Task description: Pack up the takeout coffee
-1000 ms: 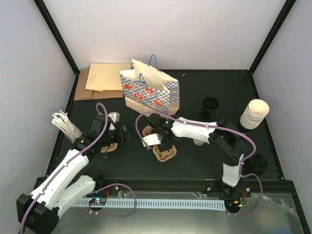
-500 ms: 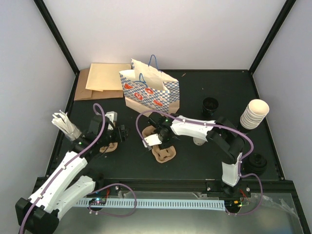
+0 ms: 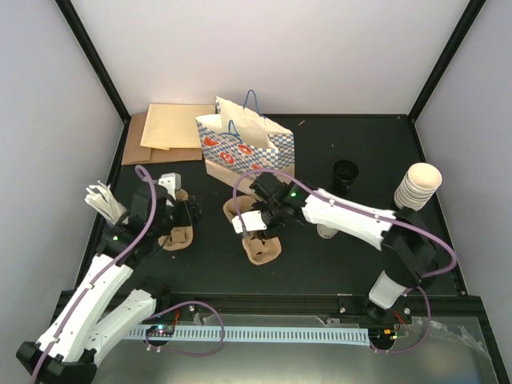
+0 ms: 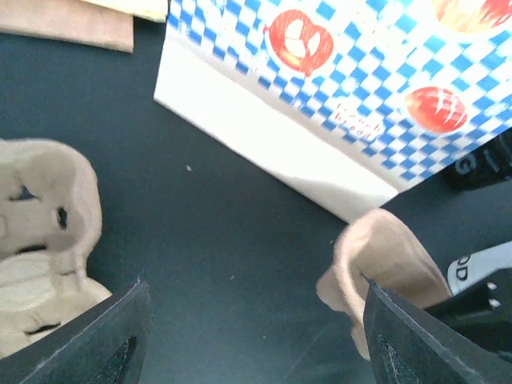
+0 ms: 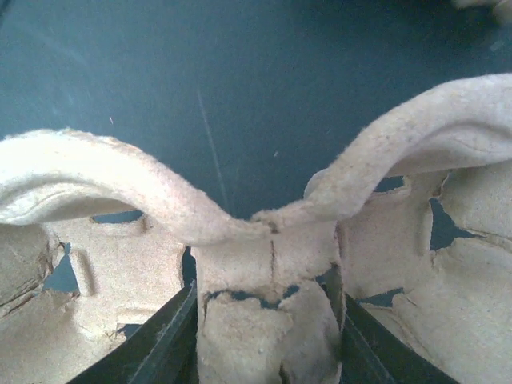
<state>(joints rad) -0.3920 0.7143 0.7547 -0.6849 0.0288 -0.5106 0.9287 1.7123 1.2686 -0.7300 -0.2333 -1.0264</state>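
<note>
A small white cup (image 3: pixel 326 231) stands on the table, mostly hidden under my right arm. Further back sits a black cup (image 3: pixel 345 173). My right gripper (image 3: pixel 258 218) (image 5: pixel 268 320) is shut on the middle ridge of a tan pulp cup carrier (image 3: pixel 262 249) (image 5: pixel 120 184), in front of the blue-checked bag (image 3: pixel 245 151). My left gripper (image 3: pixel 186 214) (image 4: pixel 256 336) is open high above the table, with nothing between its fingers. A second pulp carrier (image 3: pixel 177 234) (image 4: pixel 40 232) lies below it, to the left.
A tall stack of cream cups (image 3: pixel 418 187) stands at the far right, with a black object (image 3: pixel 422 269) near the front right edge. Flat brown paper bags (image 3: pixel 169 132) lie at the back left. A bunch of white sticks (image 3: pixel 105 201) stands at the left edge.
My right gripper has closed on the carrier's middle ridge and shifted it slightly left. My left gripper has drawn back and to the left, still open.
</note>
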